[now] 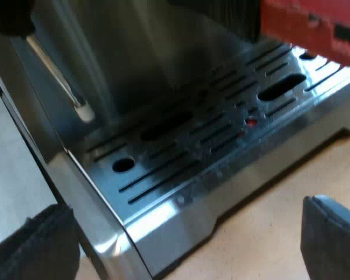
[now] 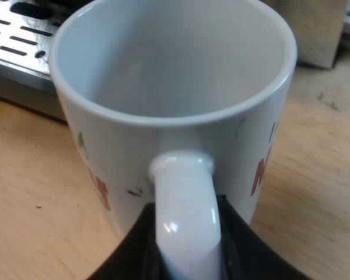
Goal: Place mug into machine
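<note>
Your right gripper [image 2: 186, 256] has its two black fingers [image 2: 131, 254] closed in on the handle [image 2: 184, 198] of the white ceramic mug [image 2: 175, 81]. One finger presses against each side of the loop, so the mug is held by the handle with its mouth upward. The mug is upright and empty inside, with small orange-red marks printed on its outer wall. It is over the light wooden table [image 2: 29, 192], just beside the front edge of the slotted steel drip tray [image 2: 14, 38] and not on it; you cannot tell from here whether its base touches the wood or hangs above it. Beyond the mug there is a pale brown boxy thing [image 2: 318, 29], too blurred to name. Your left gripper [image 1: 186, 213] is spread wide and holds nothing: between its far-apart fingers [image 1: 38, 248] you see only the near corner of the stainless-steel espresso machine [image 1: 134, 58] and bare table. It hovers low by the tray's front, looking across the grille [image 1: 181, 169] with its long slots and round holes. A thin metal steam wand [image 1: 55, 73] with a pale tip hangs over the tray close to the machine's wall. A red blocky part juts out above the tray at the machine's front.
</note>
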